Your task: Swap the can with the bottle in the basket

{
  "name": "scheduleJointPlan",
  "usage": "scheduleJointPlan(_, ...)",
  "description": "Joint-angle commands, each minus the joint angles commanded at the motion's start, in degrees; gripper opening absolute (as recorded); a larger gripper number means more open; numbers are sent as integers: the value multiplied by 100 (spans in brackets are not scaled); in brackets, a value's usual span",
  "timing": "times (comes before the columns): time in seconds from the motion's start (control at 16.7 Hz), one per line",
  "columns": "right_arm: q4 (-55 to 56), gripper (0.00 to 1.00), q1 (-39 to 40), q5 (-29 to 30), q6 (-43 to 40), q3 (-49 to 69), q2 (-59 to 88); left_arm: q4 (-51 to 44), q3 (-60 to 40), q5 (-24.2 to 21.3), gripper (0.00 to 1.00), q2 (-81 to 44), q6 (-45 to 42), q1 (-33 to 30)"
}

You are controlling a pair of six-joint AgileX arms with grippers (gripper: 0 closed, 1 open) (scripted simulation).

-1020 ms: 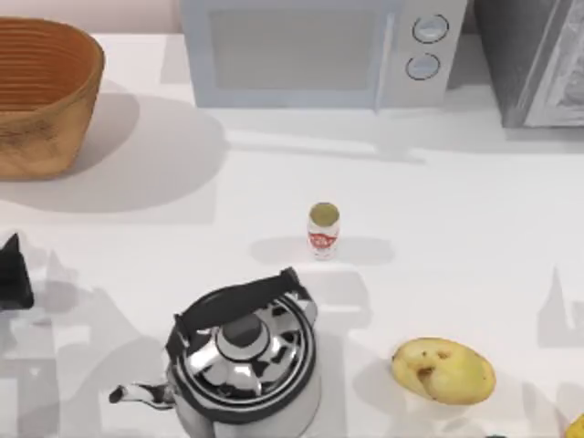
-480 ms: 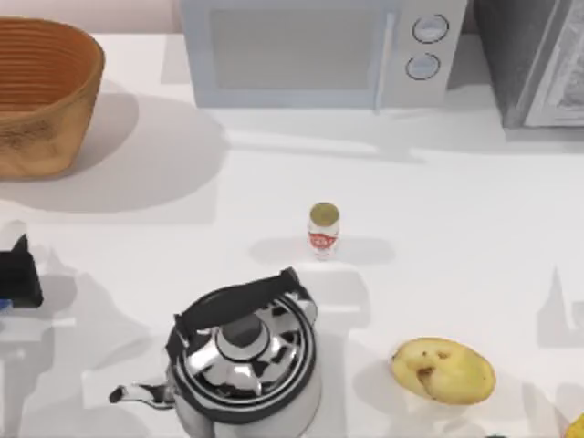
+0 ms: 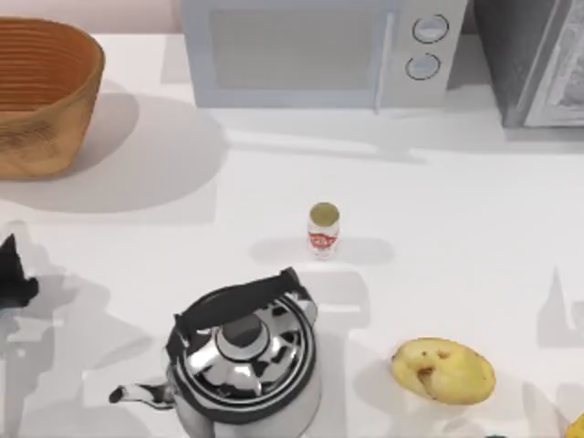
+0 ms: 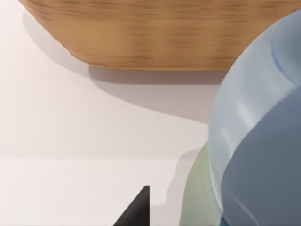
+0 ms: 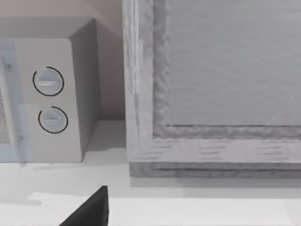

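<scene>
One bottle stands upright near the middle of the white surface, white with a red label and a dull-gold round top, apart from everything around it. One basket, orange-brown and woven, sits at the far left corner of the surface; in the left wrist view its ribbed side runs across the frame above its own shadow. Close to that camera is a rounded pale-blue and dark-blue shape, too near to say what it is, so the can cannot be placed with certainty.

The left claw is at the left edge of the surface, in front of the basket and well apart from the bottle; one dark fingertip shows in the wrist view. How far it is open, and whether it holds anything, cannot be told.

One kettle, shiny with a black handle, stands in front of the bottle, and one potato lies to its right. One microwave with two dials stands at the back.
</scene>
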State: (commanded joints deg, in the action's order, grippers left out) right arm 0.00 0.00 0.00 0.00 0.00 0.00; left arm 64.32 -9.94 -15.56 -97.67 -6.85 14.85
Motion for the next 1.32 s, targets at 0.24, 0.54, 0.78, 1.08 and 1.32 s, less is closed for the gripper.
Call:
scheduleJointPlan(0.24,0,100,0,0,0,0,0,0,0,0,25,0,0,0)
scheduleJointPlan(0.54,0,100,0,0,0,0,0,0,0,0,0,0,0,0)
scheduleJointPlan(0.78,0,100,0,0,0,0,0,0,0,0,0,0,0,0)
scheduleJointPlan(1.08,0,100,0,0,0,0,0,-75,-64,8,0,62,-29,47)
scheduleJointPlan(1.32,0,100,0,0,0,0,0,-912,-853,95,0,685,-246,608)
